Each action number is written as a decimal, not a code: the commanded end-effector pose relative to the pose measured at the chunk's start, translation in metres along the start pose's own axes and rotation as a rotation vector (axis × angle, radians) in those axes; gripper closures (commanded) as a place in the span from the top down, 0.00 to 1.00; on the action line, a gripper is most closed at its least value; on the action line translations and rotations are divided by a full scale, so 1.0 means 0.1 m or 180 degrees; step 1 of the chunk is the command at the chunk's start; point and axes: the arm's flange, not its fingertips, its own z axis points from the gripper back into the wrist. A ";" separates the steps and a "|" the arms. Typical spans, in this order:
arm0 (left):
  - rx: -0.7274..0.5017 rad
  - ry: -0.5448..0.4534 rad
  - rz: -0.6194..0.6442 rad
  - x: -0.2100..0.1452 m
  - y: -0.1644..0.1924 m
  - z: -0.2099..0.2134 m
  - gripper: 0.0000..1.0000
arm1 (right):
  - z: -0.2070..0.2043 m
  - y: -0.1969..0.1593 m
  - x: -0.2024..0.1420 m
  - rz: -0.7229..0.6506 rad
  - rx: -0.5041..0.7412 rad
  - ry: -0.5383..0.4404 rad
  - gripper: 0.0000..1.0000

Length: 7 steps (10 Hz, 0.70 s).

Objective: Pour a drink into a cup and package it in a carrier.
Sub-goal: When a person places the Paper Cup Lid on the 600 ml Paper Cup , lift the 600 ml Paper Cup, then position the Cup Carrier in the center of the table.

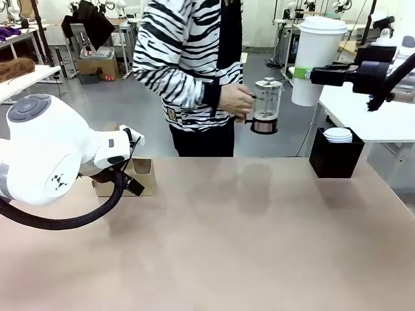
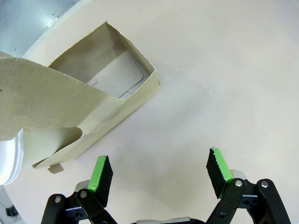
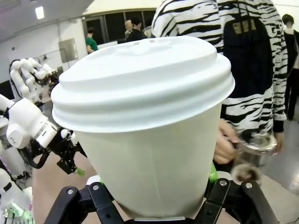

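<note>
Right wrist view: right fingers (image 3: 223,193) clamped on the lower wall of the lidded white cup (image 3: 149,140), carried well above the table.
Left wrist view: left fingers (image 2: 101,176) spread wide, holding nothing, over bare table (image 2: 224,70) just beside the cardboard carrier (image 2: 121,109).
Drink: the glass pot (image 1: 266,107) is in the person's hand (image 1: 235,102); it looks nearly drained, though that's hard to tell.
Risk: the unheld carrier could slide or tip if the cup catches a slot's edge.
Risk: a hard squeeze could buckle the cup and pop its lid.
</note>
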 end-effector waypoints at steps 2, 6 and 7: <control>-0.0003 -0.0001 0.0002 0.00 0.00 0.00 1.00 | -0.03 0.00 0.02 -0.0003 0.0022 -0.0014 0.81; -0.0003 -0.0001 0.0002 0.00 0.00 0.00 1.00 | -0.03 0.00 0.02 -0.0003 0.0022 -0.0014 0.81; -0.0003 -0.0001 0.0002 0.00 0.00 0.00 1.00 | -0.03 0.00 0.02 -0.0003 0.0022 -0.0014 0.81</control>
